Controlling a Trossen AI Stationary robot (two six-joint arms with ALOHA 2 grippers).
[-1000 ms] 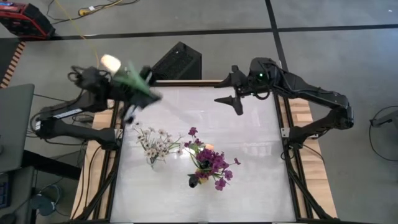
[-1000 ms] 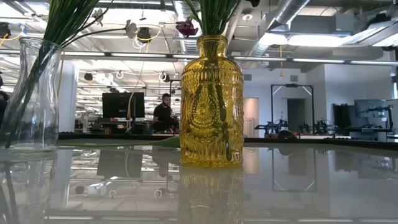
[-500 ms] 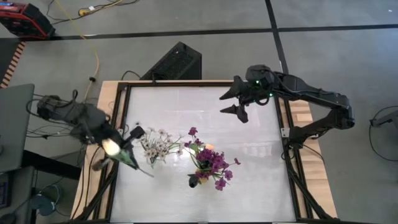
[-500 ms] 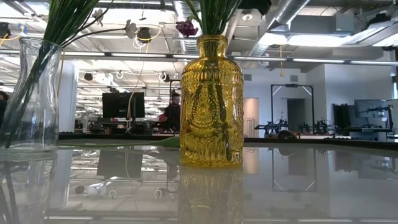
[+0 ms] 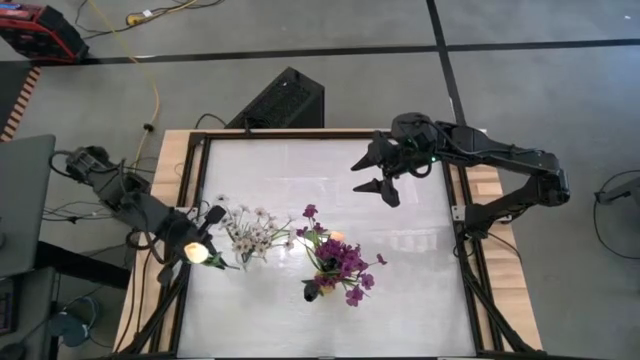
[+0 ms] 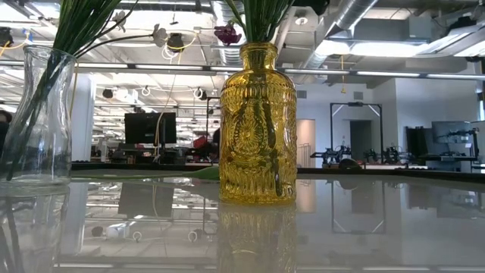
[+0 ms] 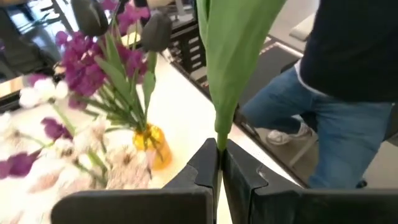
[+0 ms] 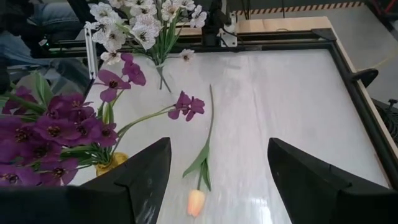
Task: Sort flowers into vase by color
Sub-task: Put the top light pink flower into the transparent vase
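My left gripper [image 7: 219, 155] is at the table's left edge [image 5: 190, 242], shut on a cream tulip [image 5: 196, 252] with a broad green leaf [image 7: 233, 56]. It is just left of the clear vase [image 6: 38, 114], which holds white blossoms [image 5: 250, 232]. The yellow vase [image 6: 258, 114] holds purple flowers [image 5: 342, 262] and dark buds [image 7: 155, 31]. A peach tulip [image 8: 200, 163] lies flat on the table just beyond the purple bunch. My right gripper [image 5: 383, 176] hangs open over the far right of the table, holding nothing. My left gripper pinches the tulip's green stem [image 7: 219, 142], just below the leaf, between its two fingers. The fingers come from the table's left side, slanting a little downward. The tulip is lifted clear of the table, and its leaf runs on beyond the fingertips.
A person in jeans [image 7: 336, 124] stands close beside the table. Bare tabletop [image 5: 400, 290] lies to the right of the vases and along the far side. A black box [image 5: 285, 100] sits on the floor beyond the far edge.
My left gripper has swung from the table's far left corner toward the near edge along the left side, sinking and turning with the tulip still in its hold. It now stands beside the clear vase. My right gripper has tipped slightly downward and stays open.
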